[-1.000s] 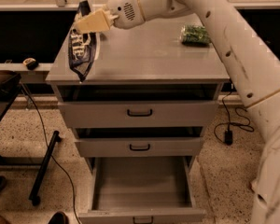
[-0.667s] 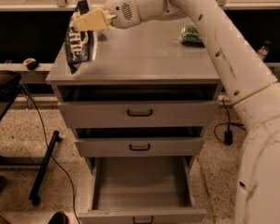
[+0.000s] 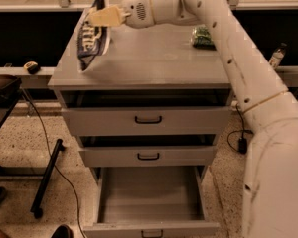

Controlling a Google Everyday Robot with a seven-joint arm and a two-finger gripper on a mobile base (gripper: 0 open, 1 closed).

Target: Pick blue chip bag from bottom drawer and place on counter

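Note:
The blue chip bag (image 3: 91, 41) is dark navy with white lettering and hangs slanted at the far left of the counter (image 3: 149, 58), its lower end touching or just above the surface. My gripper (image 3: 99, 15) is shut on the bag's top edge, above the counter's back left part. The white arm reaches in from the right across the counter. The bottom drawer (image 3: 151, 217) is pulled fully open below and its grey inside shows nothing in it.
A green-patterned shiny packet (image 3: 202, 36) lies at the counter's back right. The two upper drawers (image 3: 148, 119) stand slightly open. A black stand and cable (image 3: 47, 175) lie on the speckled floor at left. A bottle (image 3: 276, 56) stands at right.
The gripper has carried the bag a little further back and to the right over the counter's left side, and the bag now hangs more slanted.

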